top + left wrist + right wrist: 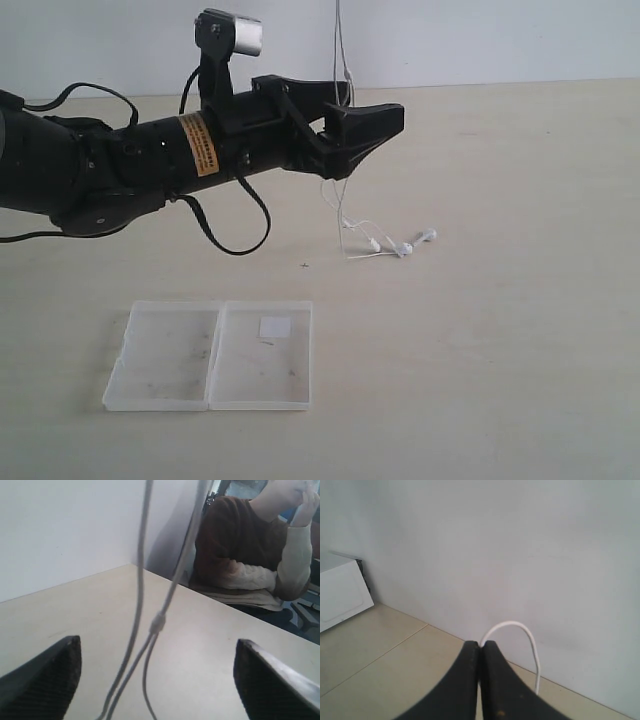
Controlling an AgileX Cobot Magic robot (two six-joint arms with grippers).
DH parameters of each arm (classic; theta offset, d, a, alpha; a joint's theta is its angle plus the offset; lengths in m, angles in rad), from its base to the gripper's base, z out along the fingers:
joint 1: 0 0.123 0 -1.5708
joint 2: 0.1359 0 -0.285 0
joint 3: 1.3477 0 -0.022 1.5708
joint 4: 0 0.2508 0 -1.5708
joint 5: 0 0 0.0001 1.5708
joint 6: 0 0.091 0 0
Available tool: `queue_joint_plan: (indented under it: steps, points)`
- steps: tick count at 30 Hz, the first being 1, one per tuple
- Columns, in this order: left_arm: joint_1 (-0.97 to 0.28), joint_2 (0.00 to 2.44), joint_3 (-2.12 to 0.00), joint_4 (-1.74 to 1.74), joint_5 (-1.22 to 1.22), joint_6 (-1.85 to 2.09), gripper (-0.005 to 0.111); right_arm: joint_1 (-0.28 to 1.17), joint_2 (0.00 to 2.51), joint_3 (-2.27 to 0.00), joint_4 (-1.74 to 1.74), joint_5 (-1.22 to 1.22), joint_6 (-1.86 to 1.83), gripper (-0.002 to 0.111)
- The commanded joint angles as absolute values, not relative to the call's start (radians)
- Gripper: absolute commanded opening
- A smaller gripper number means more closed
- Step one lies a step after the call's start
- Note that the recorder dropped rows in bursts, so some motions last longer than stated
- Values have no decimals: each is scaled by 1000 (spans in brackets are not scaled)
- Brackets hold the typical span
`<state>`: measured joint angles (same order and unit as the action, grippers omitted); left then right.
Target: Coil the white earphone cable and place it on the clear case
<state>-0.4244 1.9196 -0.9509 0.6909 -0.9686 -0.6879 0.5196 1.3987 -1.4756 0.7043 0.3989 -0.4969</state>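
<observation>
left gripper — jaws standing spread, cable hanging between | right gripper — jaws pinching cable | case lying open, apart from earbuds

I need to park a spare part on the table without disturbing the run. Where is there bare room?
Widest free patch, exterior view: the table right of the clear case, nearer the camera than the earbuds. Also bare beyond the earbuds toward the wall. Crowded: mid-table, where the white earphone cable hangs through the open left gripper.
</observation>
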Motion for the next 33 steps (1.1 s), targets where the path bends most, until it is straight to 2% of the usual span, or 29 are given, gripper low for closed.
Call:
queue_joint_plan:
  steps: [1,11,33]
  points:
    - [-431,1920,-957,636,-971,-683,79,515,1401,-1472,699,389,-494,0]
    - [-445,1947,-957,584,-981,-685,69,515,1401,-1472,699,387,-494,0]
    - [-466,1975,-1002,561,-972,-649,68,515,1401,-1472,672,387,-494,0]
